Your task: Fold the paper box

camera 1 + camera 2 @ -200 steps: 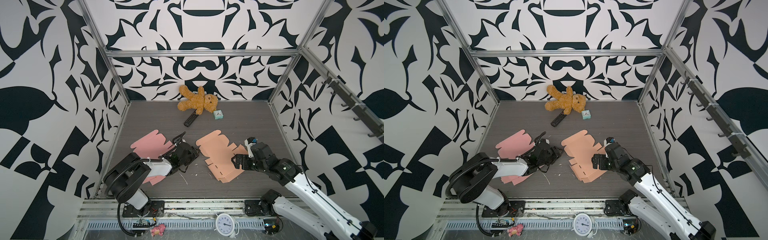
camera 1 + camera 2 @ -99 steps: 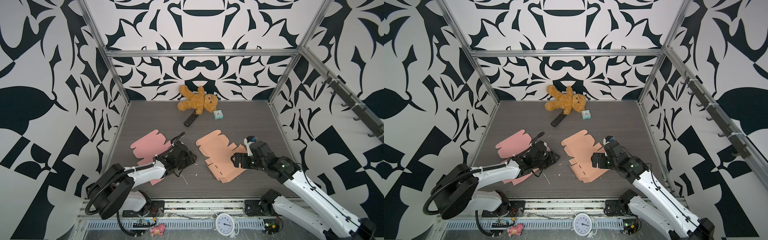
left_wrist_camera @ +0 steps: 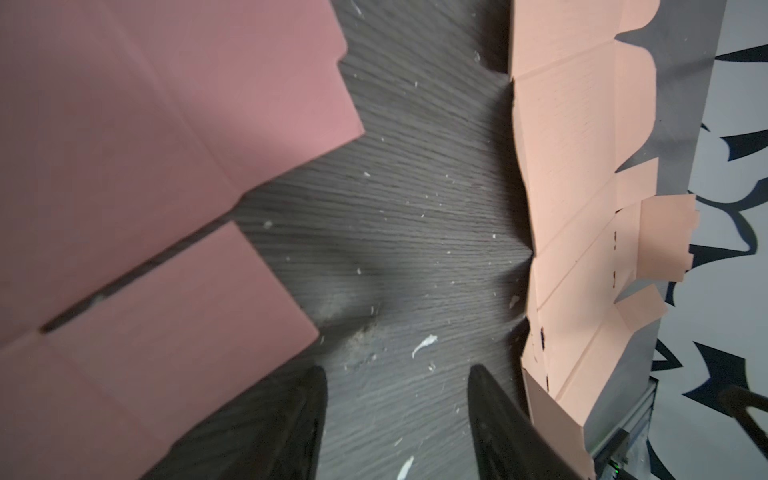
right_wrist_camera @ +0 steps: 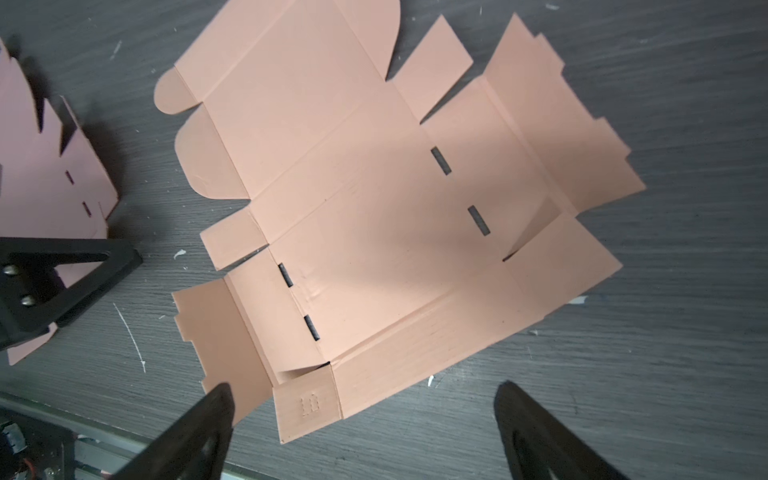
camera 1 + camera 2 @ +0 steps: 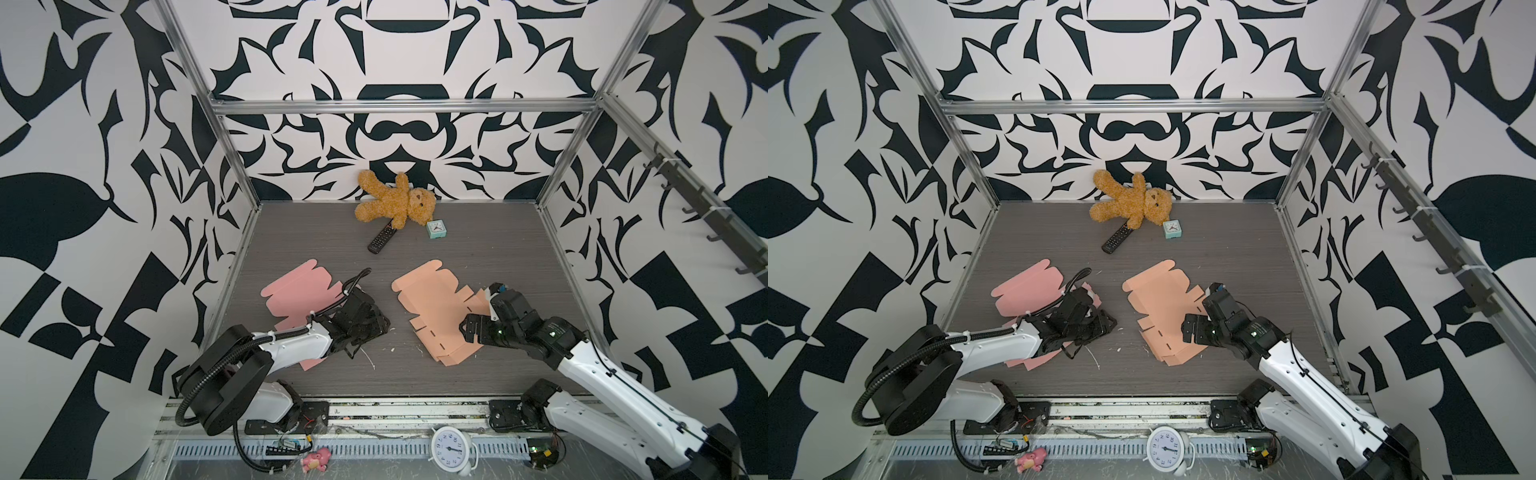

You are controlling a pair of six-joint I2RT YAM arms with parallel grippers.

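Peach card, the flat die-cut box blank (image 5: 436,307), lies mid-table in a top view; we fear it skidding on the grey wood-grain tabletop (image 5: 478,249) or creasing off-score. Left wrist view: left gripper (image 3: 397,370) half-spread, empty, beside a pink card blank (image 3: 166,124). Right wrist view: right gripper (image 4: 363,386) wide, empty, over slotted, scored flaps (image 4: 220,328).

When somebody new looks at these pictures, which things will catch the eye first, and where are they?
Two flat box blanks lie on the dark table: an orange blank right of the middle, with the open right gripper over its right side, and a pink blank to the left. The open left gripper hangs over bare table between them. At the back, a brown teddy bear lies by the black-and-white patterned wall.
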